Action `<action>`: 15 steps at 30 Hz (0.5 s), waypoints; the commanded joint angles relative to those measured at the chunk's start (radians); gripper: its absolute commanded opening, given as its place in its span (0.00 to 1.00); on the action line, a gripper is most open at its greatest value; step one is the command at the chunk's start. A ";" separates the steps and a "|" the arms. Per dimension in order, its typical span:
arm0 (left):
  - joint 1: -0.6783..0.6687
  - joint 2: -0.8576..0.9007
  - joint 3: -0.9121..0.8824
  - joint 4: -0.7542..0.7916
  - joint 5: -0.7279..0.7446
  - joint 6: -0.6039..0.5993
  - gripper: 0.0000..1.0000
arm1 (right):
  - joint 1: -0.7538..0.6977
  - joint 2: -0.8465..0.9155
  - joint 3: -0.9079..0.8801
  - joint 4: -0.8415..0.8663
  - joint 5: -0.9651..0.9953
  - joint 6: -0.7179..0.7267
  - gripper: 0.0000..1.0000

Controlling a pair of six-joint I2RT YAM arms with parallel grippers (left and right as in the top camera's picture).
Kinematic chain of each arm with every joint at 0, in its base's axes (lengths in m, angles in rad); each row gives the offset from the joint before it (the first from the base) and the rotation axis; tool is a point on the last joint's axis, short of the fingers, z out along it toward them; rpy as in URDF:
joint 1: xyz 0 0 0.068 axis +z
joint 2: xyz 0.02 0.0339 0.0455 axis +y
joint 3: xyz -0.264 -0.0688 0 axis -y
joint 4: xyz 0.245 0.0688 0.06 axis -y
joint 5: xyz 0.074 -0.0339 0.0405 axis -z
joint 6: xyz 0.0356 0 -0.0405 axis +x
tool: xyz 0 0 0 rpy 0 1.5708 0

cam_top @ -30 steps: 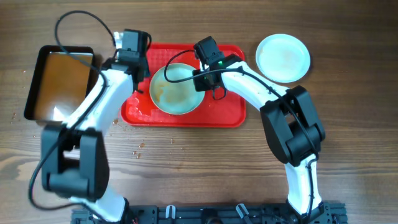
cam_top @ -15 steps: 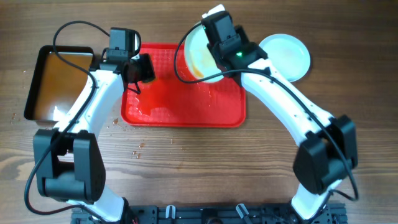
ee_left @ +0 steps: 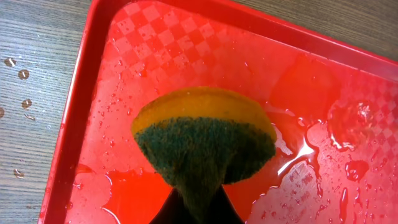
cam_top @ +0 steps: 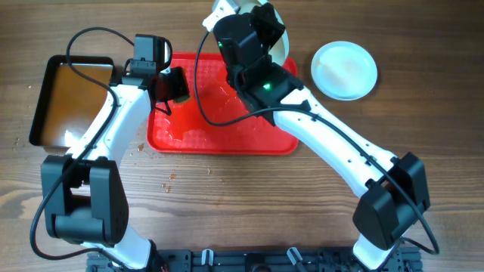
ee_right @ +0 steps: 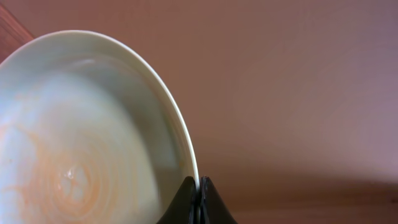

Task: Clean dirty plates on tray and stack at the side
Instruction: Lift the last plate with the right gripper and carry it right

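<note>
- the left gripper point(ee_left: 194, 206) is clamped on a sponge point(ee_left: 205, 140), yellow on top with a dark green scouring face, pinched in so it fans out from between the fingers.
- that sponge hangs over the left part of the red tray point(cam_top: 227, 134), close to the tray's left rim; i can't tell whether it touches the surface.
- the red tray is wet: pooled water and beads show on its checked floor, most of it on the right in the left wrist view.
- a few water drops point(ee_left: 23, 74) lie on the wooden table point(cam_top: 249, 204) just outside the tray's left edge.
- the right gripper point(ee_right: 198, 194) is closed tight on the rim of the smeared plate point(ee_right: 81, 137), fingertips pressed together over the edge.
- the smeared plate is up in the air, tilted steeply, with faint orange swirls across its inside.
- from overhead the right arm reaches over the tray's far right corner and its wrist hides most of that plate.
- the other plate point(cam_top: 345, 69) lies flat on the table to the right of the tray, apart from it.
- an empty black tray point(cam_top: 45, 91) with a brown inside sits left of the red tray.
</note>
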 commanded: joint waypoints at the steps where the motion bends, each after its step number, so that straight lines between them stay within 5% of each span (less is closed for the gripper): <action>1: 0.000 0.006 -0.005 0.001 0.019 -0.009 0.04 | 0.001 -0.024 0.017 0.013 0.035 -0.037 0.04; 6: 0.000 0.006 -0.005 0.000 0.019 -0.009 0.04 | -0.007 -0.023 0.016 -0.019 0.035 0.108 0.04; 9: 0.000 0.006 -0.005 -0.004 0.019 -0.009 0.04 | -0.066 -0.023 0.016 -0.116 -0.024 0.409 0.04; 15: 0.000 0.006 -0.005 -0.010 0.019 -0.008 0.04 | -0.420 -0.020 0.014 -0.489 -0.695 1.100 0.04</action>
